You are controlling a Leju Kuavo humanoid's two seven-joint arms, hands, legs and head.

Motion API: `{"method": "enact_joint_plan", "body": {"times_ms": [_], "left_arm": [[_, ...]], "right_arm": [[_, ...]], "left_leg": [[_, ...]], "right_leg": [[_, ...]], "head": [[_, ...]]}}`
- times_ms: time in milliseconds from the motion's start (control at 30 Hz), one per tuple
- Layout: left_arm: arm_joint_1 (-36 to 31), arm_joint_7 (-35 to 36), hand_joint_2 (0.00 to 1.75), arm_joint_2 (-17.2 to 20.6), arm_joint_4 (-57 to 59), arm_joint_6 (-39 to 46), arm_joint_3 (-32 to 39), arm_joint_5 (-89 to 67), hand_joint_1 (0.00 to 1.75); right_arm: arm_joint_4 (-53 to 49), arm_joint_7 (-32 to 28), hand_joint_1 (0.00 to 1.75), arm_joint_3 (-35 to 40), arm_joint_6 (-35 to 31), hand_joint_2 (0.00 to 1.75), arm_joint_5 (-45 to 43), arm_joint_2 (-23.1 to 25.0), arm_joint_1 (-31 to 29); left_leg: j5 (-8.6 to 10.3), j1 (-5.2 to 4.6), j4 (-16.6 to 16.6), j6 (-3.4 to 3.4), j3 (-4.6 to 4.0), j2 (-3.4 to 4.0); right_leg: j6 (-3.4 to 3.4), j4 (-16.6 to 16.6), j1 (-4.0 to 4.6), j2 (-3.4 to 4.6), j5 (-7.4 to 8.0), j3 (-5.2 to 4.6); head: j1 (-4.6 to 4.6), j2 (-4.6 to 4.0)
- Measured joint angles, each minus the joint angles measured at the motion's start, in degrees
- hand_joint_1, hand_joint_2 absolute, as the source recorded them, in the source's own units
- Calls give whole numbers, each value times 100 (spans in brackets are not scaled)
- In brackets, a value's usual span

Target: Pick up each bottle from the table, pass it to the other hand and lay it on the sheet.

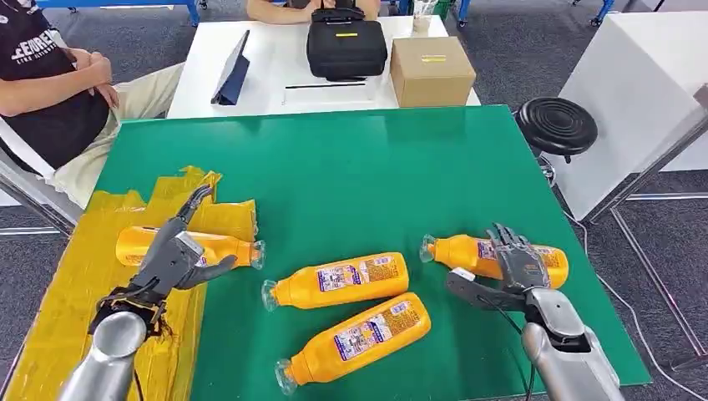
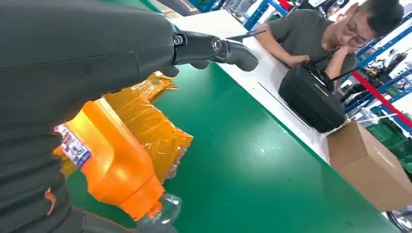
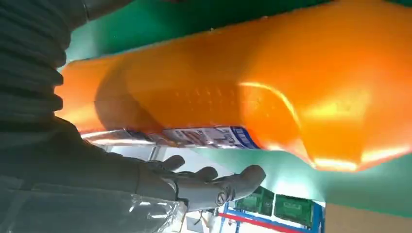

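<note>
nearest the head camera, the right hand (image 1: 516,266) is seen lowered over the right-most bottle (image 1: 467,253), fingers spread across its body and the thumb held out on the near side; it is judged to be set about the bottle, but whether a grip has been closed cannot be told. in the right wrist view the orange flank of this bottle (image 3: 233,92) is met close against the hand (image 3: 63,160), with fingertips (image 3: 248,175) showing beyond it. its long axis is laid across the green table (image 1: 351,167), cap toward the table's middle, so it is reached crosswise by this hand, which is much the nearer.

outward to the left, the left hand (image 1: 171,255) is held open, fingers apart, well above a bottle on the sheet (image 1: 213,247), already laid on the yellow sheet (image 1: 75,284). no contact with it can be confirmed.

between the hands, two middle bottles (image 1: 338,281) (image 1: 359,334) are left lying on the table, caps pointing left.
</note>
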Motion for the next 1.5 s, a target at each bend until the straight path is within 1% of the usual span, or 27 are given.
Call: {"method": "enact_joint_plan", "body": {"times_ms": [167,367,600,700,867,1067,1167,1400,1500], "left_arm": [[-122,17,175,-72,37,-48,-9,79,0],[-164,31,175,-111,46,-57,-11,87,0],[-166,33,175,-125,46,-57,-11,87,0],[-196,44,175,-133,55,-101,-11,101,0],[-273,101,175,-149,74,-131,-11,151,0],[-108,24,175,-125,83,-87,77,319,0],[-166,-31,175,-125,160,-98,103,330,0],[-194,-63,175,-107,324,-83,103,420,0],[-187,-94,175,-83,411,-44,103,470,0]], "right_arm": [[0,295,0,72,736,175,-212,-212,-105],[0,317,0,120,778,175,-251,-354,-112],[0,328,0,166,800,175,-267,-391,-116],[15,446,0,190,1148,175,-420,-459,-209],[31,509,0,288,1530,175,-794,-846,-377],[-245,610,0,299,1724,175,-1008,-1414,-198],[-243,616,0,310,1796,175,-1075,-1624,-205],[-240,597,0,347,1774,175,-1132,-1792,-225],[-140,553,0,424,1774,175,-1180,-1832,-375]], "left_leg": [[0,0,0,0,11,-8],[0,0,1,1,15,-14],[0,0,1,1,18,-16],[1,-1,2,1,20,-16],[3,-11,2,5,17,-21],[3,-16,2,7,-1,-21],[3,-16,2,7,-6,-24],[2,-14,0,7,-7,-20],[3,-14,1,8,-7,-21]], "right_leg": [[0,-2,0,-5,0,10],[0,-5,-1,-8,0,19],[0,-8,-1,-9,0,24],[1,-8,-3,-9,0,24],[8,-8,-11,-13,5,27],[10,-8,-13,-16,6,8],[11,-8,-13,-18,5,5],[11,-7,-11,-17,5,5],[11,-7,-11,-16,5,3]], "head": [[2,0],[0,0],[0,0],[-2,0],[0,0],[0,0],[0,0],[-2,0],[-2,0]]}}
